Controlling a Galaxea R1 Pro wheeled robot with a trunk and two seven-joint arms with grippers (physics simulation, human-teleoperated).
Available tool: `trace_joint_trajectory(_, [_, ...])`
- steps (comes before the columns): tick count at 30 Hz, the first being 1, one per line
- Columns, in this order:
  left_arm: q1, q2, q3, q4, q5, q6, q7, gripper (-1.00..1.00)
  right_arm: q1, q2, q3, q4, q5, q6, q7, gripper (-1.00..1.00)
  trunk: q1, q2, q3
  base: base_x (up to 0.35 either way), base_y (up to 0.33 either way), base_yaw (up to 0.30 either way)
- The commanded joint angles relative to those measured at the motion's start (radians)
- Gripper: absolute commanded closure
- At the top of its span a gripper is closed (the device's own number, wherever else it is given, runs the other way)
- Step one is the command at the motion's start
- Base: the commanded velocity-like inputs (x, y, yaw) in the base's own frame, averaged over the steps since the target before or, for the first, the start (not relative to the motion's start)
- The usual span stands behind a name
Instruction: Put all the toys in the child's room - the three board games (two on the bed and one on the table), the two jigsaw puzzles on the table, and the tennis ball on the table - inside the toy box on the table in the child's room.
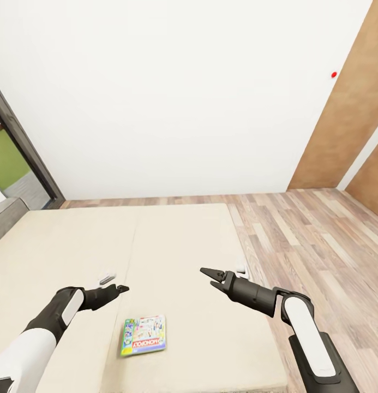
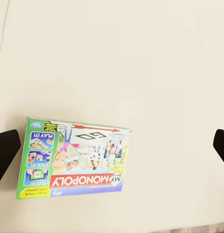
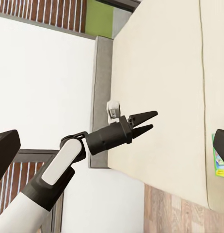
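- Head view, left side: left tool [image 1: 119, 289] is hovering over the bed [image 1: 178, 240], its jaws reading as parted; in the right wrist view the same tool [image 3: 147, 122] is showing its two fingers spread, holding nothing.
- Board game [image 1: 144, 334]: one flat Monopoly box is lying face up on the beige sheet, near the bed's near edge, just below and slightly right of the left tool. Its long axis is running across the bed, left to right. In the left wrist view the box [image 2: 73, 158] is sitting between the fingertips but off toward one finger [image 2: 5, 153].
- Right tool [image 1: 209, 276]: jaws are standing apart, empty, over the bed's right part, farther from the box.
- Judgement: left arm is nearer; it is needing to drop and centre on the box.
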Motion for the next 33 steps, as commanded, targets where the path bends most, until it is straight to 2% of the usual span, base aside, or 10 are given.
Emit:
trace_joint_trajectory(1, [-0.001, 0.000, 0.004, -0.001, 0.001, 0.008, -0.002, -1.00, -0.001, 0.001, -0.001, 0.000, 0.010, 0.004, 0.010, -1.00, 0.000, -0.002, -0.004, 0.000, 0.000, 0.000])
trace_joint_trajectory(33, [-0.001, 0.002, 0.004, -0.001, 0.002, 0.009, -0.002, -1.00, -0.001, 0.004, 0.001, 0.000, 0.018, 0.000, 0.005, -1.00, 0.000, -0.002, -0.056, 0.000, 0.000, 0.000])
